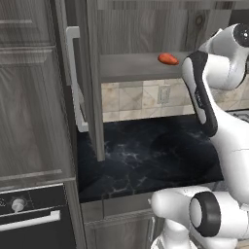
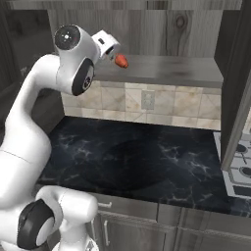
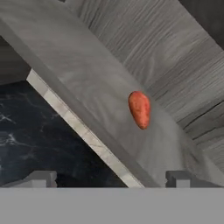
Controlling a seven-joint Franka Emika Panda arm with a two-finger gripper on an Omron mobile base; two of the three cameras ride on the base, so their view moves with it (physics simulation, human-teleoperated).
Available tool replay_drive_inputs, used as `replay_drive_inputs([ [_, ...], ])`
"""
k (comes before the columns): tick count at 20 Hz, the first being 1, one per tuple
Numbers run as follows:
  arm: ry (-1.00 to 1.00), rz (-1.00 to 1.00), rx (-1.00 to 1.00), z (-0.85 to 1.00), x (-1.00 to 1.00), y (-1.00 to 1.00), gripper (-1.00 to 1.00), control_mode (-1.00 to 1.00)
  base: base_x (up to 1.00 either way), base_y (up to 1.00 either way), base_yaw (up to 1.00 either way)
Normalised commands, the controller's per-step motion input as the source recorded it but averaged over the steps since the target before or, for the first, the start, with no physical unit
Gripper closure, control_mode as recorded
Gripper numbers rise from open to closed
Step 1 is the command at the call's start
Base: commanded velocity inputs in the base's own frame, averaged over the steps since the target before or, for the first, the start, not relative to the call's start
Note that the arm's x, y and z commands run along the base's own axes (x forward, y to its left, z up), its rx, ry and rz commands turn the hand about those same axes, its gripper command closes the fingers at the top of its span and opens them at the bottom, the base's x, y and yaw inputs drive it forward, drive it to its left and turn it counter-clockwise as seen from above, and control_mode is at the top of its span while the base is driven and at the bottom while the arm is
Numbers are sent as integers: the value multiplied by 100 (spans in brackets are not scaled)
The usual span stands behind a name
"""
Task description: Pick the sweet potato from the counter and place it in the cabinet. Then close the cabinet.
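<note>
The sweet potato (image 1: 168, 59) lies on the grey shelf (image 1: 131, 68) of the cabinet (image 1: 146, 29), toward the back of the shelf. It rests flat, apart from the back wall. In the left base view its long axis runs roughly along the shelf front, left to right, with the narrower end toward the right. In the hand view the sweet potato (image 3: 139, 109) appears with its long axis running up and down the picture, the tapered end at the bottom; that view is rolled, so the shelf edge crosses it on a slant.

In the right base view the sweet potato (image 2: 121, 61) shows almost whole, just right of and below the white hand of the arm.

The pincer (image 3: 111, 179) stands with its two finger tips (image 3: 41, 178) well apart at the bottom of the hand view. Nothing lies between them. The sweet potato is clear of both tips, farther onto the shelf.

The left cabinet door (image 1: 92, 78) stands open, edge-on toward the camera, with its silver bar handle (image 1: 74, 78) facing left. The right cabinet door (image 2: 238, 83) also stands open.

Below the shelf is the beige tiled backsplash (image 2: 147, 103), and below that the black marble table (image 2: 142, 162). An oven (image 1: 31, 214) sits in the tall unit at the left. A stove (image 2: 240, 169) adjoins the table on the right.
</note>
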Motion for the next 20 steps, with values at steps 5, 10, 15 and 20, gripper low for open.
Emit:
replay_drive_inputs([
  [5, 1, 0, -20, 0, -100, -2, -100, -100, 0, 0, 0],
  [10, -9, 0, -23, -2, -100, 2, -100, -100, 0, 0, 0],
  [15, -10, 2, -22, 0, -99, 11, -100, -100, 0, 0, 0],
  [20, -1, 1, -27, 0, -75, 39, -100, -100, 0, 0, 0],
])
